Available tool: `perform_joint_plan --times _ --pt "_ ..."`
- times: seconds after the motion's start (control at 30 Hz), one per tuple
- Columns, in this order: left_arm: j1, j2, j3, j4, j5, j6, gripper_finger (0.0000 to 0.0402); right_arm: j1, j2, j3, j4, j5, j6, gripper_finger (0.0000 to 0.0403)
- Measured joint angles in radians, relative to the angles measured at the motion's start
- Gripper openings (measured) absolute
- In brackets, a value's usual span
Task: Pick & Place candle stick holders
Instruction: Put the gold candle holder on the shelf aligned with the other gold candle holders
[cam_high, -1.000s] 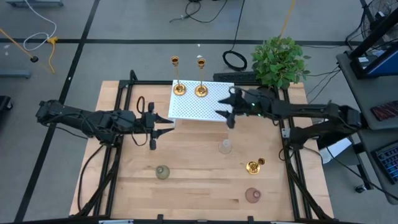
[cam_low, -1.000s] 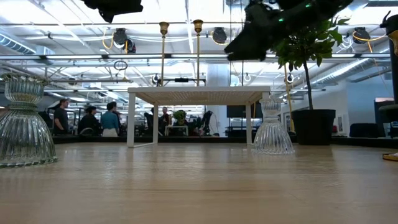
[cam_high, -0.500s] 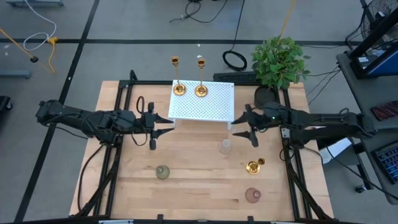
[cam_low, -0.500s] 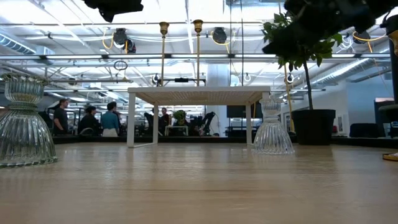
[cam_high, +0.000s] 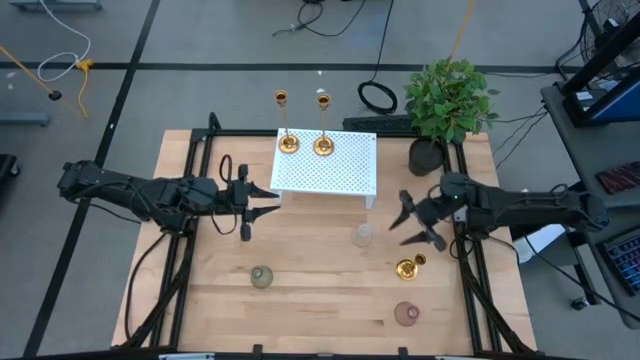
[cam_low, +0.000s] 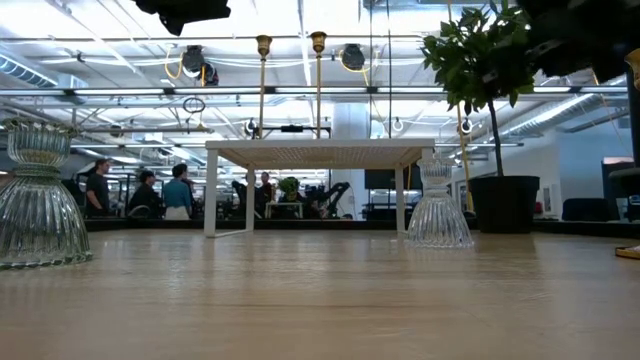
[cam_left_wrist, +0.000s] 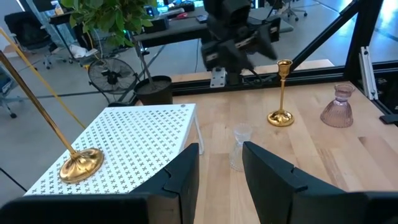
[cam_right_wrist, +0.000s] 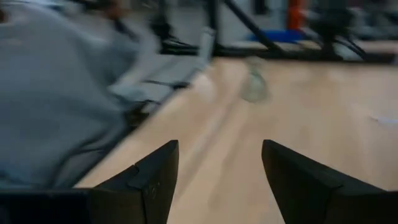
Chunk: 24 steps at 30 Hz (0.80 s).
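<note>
Right claw partly open — holding nothing.

Right pincer open nr short brass stick

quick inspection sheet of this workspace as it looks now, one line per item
surface: wooden table, bare between items
job's things: two brass sticks on the white perforated stand; third brass stick, clear holder, green holder, pink holder on the table
clutter: potted plant at the far right corner
grippers: left gripper open beside the stand; right gripper open above the third stick
cables: coil on the floor
surroundings: people far behind
</note>
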Motion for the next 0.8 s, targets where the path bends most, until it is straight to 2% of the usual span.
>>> perform_joint_plan --times 0.13,0.33,0.57,0.8 --pt "0.000 0.000 0.000 0.000 0.000 0.000 0.0127 0.006 -0.021 -0.068 0.151 -0.121 -0.032 0.0238" --pt "0.000 0.000 0.000 0.000 0.000 -0.001 0.0127 0.061 -0.032 -0.147 0.249 -0.123 0.021 0.0261" --pt "0.000 0.000 0.000 0.020 0.000 -0.003 0.0127 0.174 -0.032 -0.178 0.299 -0.123 0.028 0.0267" --pt "0.000 0.000 0.000 0.022 0.000 -0.003 0.0127 0.278 -0.012 -0.178 0.283 -0.108 -0.055 0.0265"
